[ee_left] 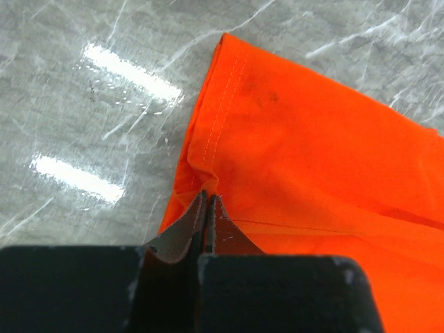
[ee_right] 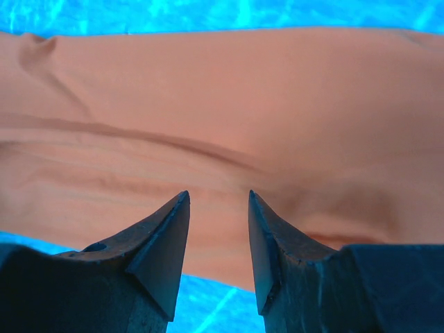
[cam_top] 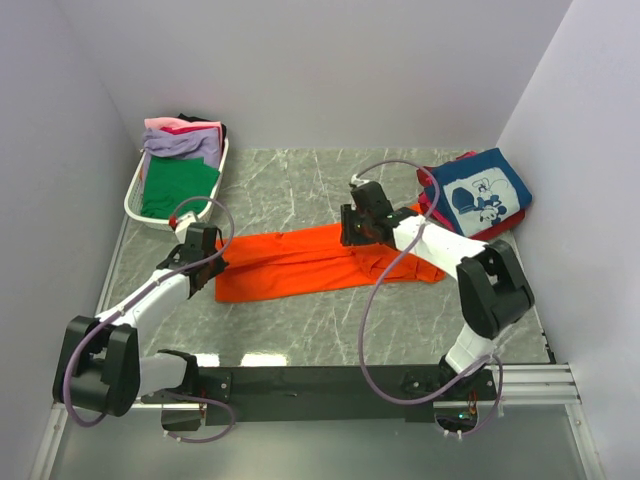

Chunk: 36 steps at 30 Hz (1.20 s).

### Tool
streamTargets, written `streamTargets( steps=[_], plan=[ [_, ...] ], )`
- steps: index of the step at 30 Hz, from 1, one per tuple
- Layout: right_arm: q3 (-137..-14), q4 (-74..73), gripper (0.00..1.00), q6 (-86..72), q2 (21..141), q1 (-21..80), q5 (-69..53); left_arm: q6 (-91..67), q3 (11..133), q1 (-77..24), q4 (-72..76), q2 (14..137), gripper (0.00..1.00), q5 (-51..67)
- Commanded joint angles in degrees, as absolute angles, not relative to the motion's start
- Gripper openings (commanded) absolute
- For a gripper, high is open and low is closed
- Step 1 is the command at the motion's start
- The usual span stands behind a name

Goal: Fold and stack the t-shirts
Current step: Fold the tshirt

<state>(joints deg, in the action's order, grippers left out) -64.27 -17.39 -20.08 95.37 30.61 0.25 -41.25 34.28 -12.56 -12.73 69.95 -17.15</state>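
The bright orange t-shirt [cam_top: 300,265] lies flat in a long folded band across the middle of the grey marble table. My left gripper [cam_top: 205,258] is at its left end. In the left wrist view the jaws [ee_left: 207,199] are shut, pinching the stitched hem of the orange cloth [ee_left: 312,152]. My right gripper [cam_top: 355,232] sits over the shirt's far edge near the middle. In the right wrist view it [ee_right: 218,201] is open and empty, just above the cloth [ee_right: 229,90]. A navy t-shirt with white cartoon print [cam_top: 485,190] lies folded at the back right.
A white slatted basket [cam_top: 135,190] stands at the back left, holding green [cam_top: 178,185], lavender [cam_top: 180,143], pink [cam_top: 170,125] and black [cam_top: 215,128] tees. Red cloth [cam_top: 432,207] shows under the navy tee. White walls close in on the left, back and right.
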Motion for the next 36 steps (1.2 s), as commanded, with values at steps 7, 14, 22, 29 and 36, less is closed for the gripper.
streamTargets(
  steps=[7,14,22,29,36],
  plan=[
    [-69.9,-13.4,0.46,-17.8,103.2,31.7,-3.6,-41.9,33.8,-12.7,-14.0,68.2,0.01,-16.1],
    [-68.7,-10.8,0.46,-15.8,105.0,31.8,-8.0,-42.0,34.0,-12.7,-14.1,68.6,0.01,-16.0],
    [-68.0,-8.9,0.46,-12.1,106.7,32.6,-10.3,-42.1,33.7,-12.7,-14.7,67.9,0.0,-16.4],
    [-67.9,-9.3,0.46,-9.0,108.1,33.4,-13.5,-42.0,33.4,-12.7,-14.7,67.5,0.01,-16.3],
    [-63.7,-10.4,0.45,-7.6,105.3,34.5,-17.3,-42.1,33.3,-12.7,-14.8,67.1,0.01,-16.4]
  ],
)
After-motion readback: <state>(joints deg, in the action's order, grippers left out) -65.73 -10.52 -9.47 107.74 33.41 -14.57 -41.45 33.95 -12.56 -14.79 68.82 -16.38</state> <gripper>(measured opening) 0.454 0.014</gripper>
